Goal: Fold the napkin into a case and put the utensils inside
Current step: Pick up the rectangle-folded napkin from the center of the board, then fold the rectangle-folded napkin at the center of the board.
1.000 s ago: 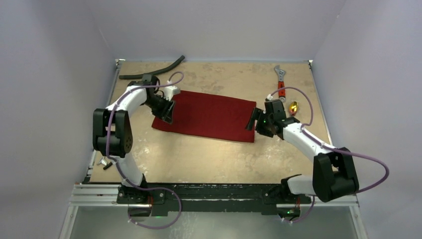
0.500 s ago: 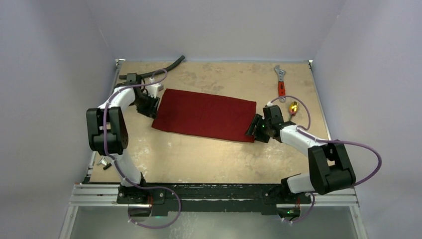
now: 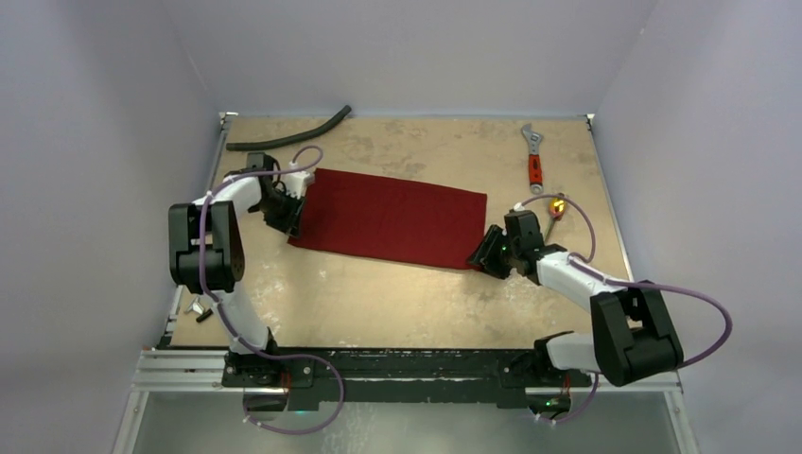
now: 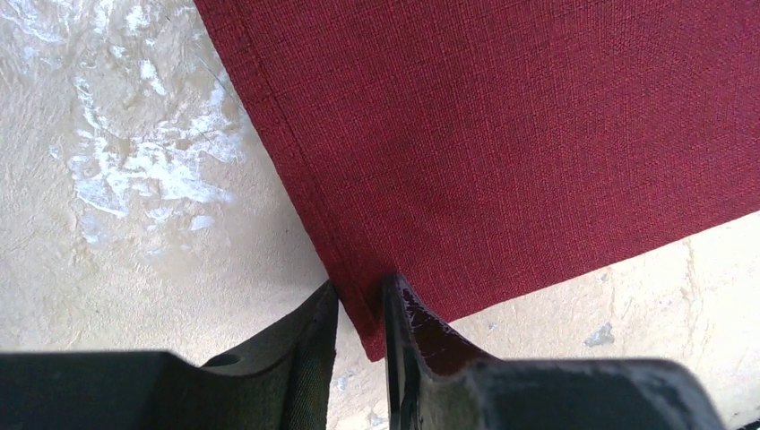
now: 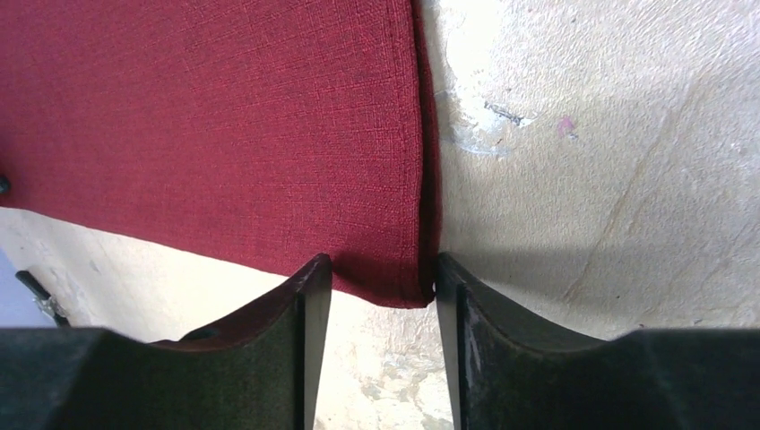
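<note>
Maroon napkin [image 3: 388,219] flat on table [image 3: 378,303], left gripper [image 4: 360,294] nearly closed astride its near-left corner, pinch unclear, right gripper [image 5: 384,269] half open straddling near-right corner, gold utensil [image 3: 558,204] apart at right

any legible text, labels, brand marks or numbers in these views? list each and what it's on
None can be read.
The napkin is plain cloth in all three views.
The wrench is too small in the top view to show any marking.
The table bears only pale stains, no print.
</note>
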